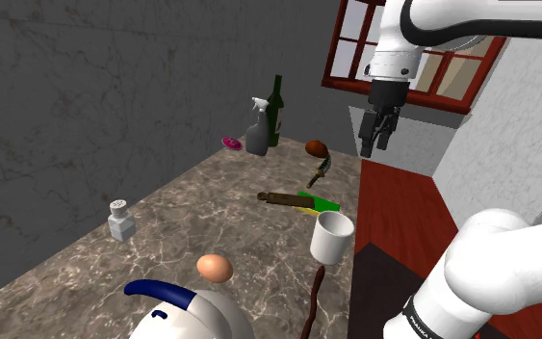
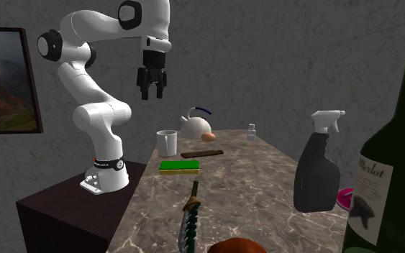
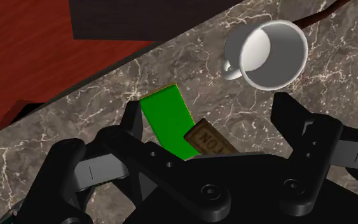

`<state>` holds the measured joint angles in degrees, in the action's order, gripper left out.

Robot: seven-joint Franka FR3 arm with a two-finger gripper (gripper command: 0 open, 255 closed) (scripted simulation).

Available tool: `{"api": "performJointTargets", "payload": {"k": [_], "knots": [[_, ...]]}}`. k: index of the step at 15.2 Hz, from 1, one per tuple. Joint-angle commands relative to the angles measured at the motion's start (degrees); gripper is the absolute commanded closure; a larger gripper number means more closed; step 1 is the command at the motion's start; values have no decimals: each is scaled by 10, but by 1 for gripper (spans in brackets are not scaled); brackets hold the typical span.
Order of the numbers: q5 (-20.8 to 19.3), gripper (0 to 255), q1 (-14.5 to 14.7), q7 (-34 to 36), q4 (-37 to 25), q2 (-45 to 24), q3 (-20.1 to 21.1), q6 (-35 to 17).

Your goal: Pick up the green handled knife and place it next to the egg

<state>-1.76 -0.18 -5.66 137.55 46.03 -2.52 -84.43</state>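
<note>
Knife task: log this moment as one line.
phase: pre-grasp | gripper: open, empty, high over sponge | knife: on counter, untouched | egg: by kettle

Brown white-veined marble counter (image 1: 211, 207), white mug (image 1: 332, 237), bright green slab (image 3: 166, 121), tan egg (image 1: 215, 267).

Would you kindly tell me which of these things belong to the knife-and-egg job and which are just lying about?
Belonging to the job: knife, egg, hand, which is open above the counter.

Just lying about: mug, green sponge, brown bar, kettle, shaker, spray bottle, wine bottle.
</note>
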Motion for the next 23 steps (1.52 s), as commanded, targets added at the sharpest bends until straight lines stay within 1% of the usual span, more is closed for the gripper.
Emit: {"api": "performJointTargets", "payload": {"k": [1, 7, 13, 18, 23], "knots": [[0, 0, 0, 0, 0, 0, 0, 0], [25, 0, -32, 47, -17, -111, -34, -102], [62, 0, -57, 80, -52, -225, -72, -190], [106, 0, -74, 96, -92, -321, -106, -249], [166, 0, -91, 101, -140, -417, -138, -295]]}}
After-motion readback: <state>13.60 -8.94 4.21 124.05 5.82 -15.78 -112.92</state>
